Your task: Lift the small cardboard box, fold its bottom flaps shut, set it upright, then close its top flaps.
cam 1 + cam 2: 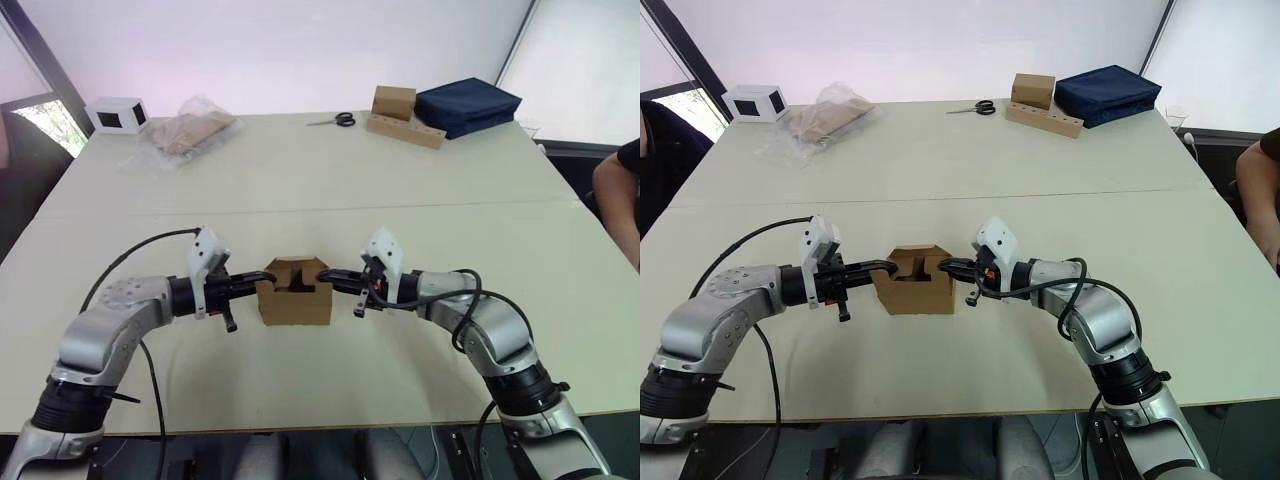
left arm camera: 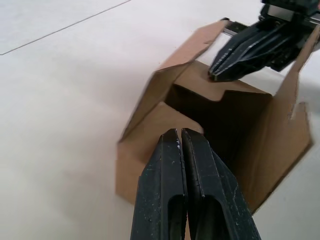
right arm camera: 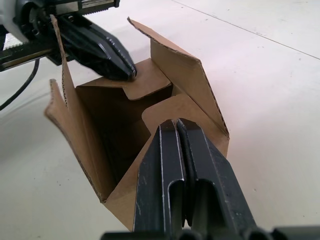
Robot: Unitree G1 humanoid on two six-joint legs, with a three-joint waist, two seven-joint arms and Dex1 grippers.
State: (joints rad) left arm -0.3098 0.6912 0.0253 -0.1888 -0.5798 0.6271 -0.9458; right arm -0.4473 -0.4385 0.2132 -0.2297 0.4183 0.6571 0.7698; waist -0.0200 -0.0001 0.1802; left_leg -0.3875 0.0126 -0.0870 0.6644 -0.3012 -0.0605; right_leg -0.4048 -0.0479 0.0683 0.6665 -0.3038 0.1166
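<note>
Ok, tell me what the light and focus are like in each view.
Eye views: bright windows behind wash out the background; the table is evenly lit, with soft shadows under the box. Left wrist view: the left gripper is sharp close up, the right gripper and far flap softer. Right wrist view: box interior dark, table pale and flat.
</note>
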